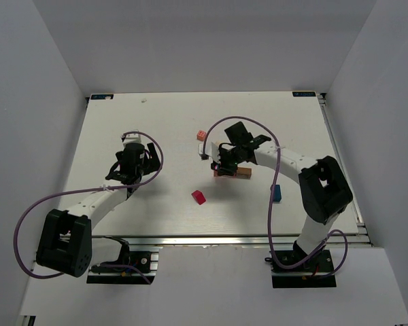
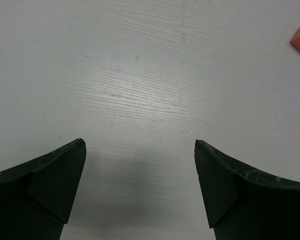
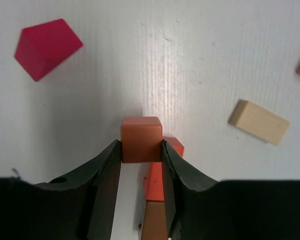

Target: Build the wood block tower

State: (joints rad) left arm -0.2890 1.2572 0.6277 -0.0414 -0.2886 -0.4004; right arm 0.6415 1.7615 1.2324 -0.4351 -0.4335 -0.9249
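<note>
White surface under me, white walls round it, and near its middle the wood block tower [image 1: 232, 172], so far only a low start. It is an orange-red bar [image 3: 156, 184] with a brown block [image 3: 151, 224] at the end nearest my wrist. I cannot tell whether those two are stacked or butted end to end.

The bar's long axis runs straight out along my right arm's reach, in line with the slot between my right fingers [image 3: 106, 167]. Those fingers are closed firmly on an orange-brown cube [image 3: 141, 139], pinching its two side faces. The cube is at the bar's far end and a little to the left of the bar's centre line, with a corner of orange-red showing past its right edge. From here I cannot say whether the cube rests on the bar or hangs just above it. As I judge it, the placement depends on that sideways offset. The cube wants nudging right until it is squarely over the bar.

Loose pieces lie around. A tan bar [image 3: 258, 121] is off to the right, a magenta-red block [image 3: 47, 46] is well off to the left, a salmon cube [image 1: 202, 135] lies beyond, and a blue block [image 1: 277, 193] is by my right forearm.

My left fingers [image 2: 55, 172] are spread wide over bare surface, holding nothing. They are well apart from the tower, so the right arm is the nearer one.
</note>
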